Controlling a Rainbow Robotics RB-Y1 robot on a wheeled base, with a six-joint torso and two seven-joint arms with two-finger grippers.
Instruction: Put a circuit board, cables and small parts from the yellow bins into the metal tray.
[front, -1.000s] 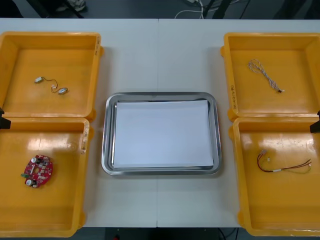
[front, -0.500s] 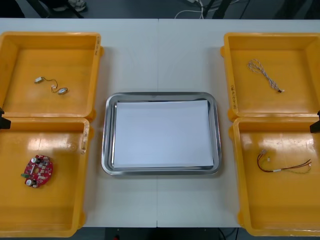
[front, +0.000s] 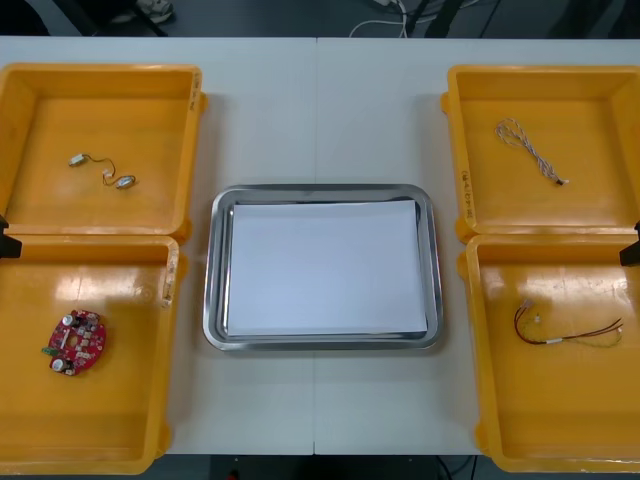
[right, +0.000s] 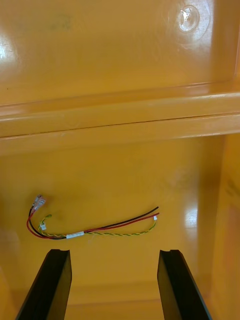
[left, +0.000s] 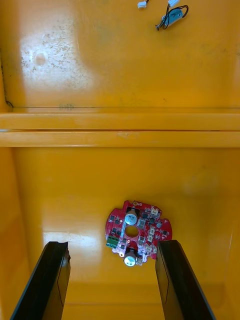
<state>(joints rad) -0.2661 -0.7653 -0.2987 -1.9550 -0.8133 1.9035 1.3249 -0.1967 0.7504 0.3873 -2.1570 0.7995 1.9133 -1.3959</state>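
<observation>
Both open (touching nothing), we see the left gripper above the round red circuit board, right gripper above the red-and-yellow cable.

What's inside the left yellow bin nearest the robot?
One round red circuit board, flat on the bin floor, component side up; its underside is covered. The open left tool hovers over it; the open right tool is over the opposite bin.

The yellow bins at nine and three o'clock of the tray were smooth, glossy plastic that caught glare. The tray had a polished metal rim and looked matt white, paper-like, inside. The table looked matt.
</observation>
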